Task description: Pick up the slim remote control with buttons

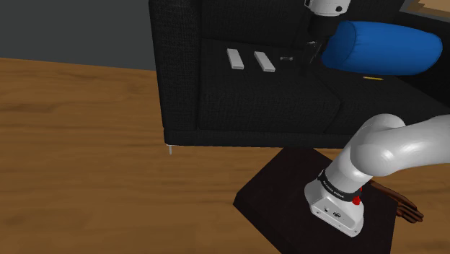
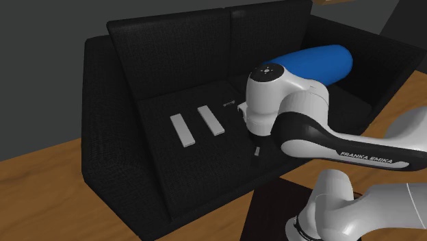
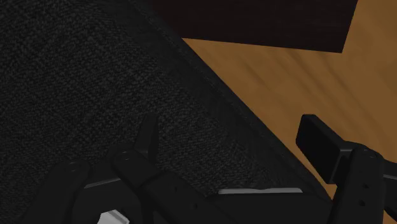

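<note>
Two slim pale remotes lie side by side on the black sofa's (image 1: 216,108) seat: the outer remote (image 1: 235,58) nearer the armrest, the inner remote (image 1: 264,62) nearer the blue bolster (image 1: 382,47). Their buttons are too small to make out, so I cannot tell which one is meant. A tiny item (image 1: 286,58) beside them is unreadable. The tool (image 3: 233,141) stands with its fingers apart, holding nothing, over the seat. In the shoulder view it blends into the dark upholstery.
</note>
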`<state>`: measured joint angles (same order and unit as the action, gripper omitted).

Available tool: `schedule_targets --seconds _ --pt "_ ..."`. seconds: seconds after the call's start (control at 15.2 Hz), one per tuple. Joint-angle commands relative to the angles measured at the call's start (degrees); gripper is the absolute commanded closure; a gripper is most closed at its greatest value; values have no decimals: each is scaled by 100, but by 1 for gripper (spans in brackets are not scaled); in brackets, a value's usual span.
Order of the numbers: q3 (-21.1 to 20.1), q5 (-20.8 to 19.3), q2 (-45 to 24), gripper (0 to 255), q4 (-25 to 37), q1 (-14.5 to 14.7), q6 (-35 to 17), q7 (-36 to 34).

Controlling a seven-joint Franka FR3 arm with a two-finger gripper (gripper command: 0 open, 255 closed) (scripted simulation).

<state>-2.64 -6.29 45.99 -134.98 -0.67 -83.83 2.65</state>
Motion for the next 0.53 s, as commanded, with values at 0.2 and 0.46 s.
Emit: schedule_targets --seconds 0.2,0.46 --pt "109 -25 -579 0 210 -168 -433 -177" --pt "261 -39 -1361 0 583 -369 -931 -397"
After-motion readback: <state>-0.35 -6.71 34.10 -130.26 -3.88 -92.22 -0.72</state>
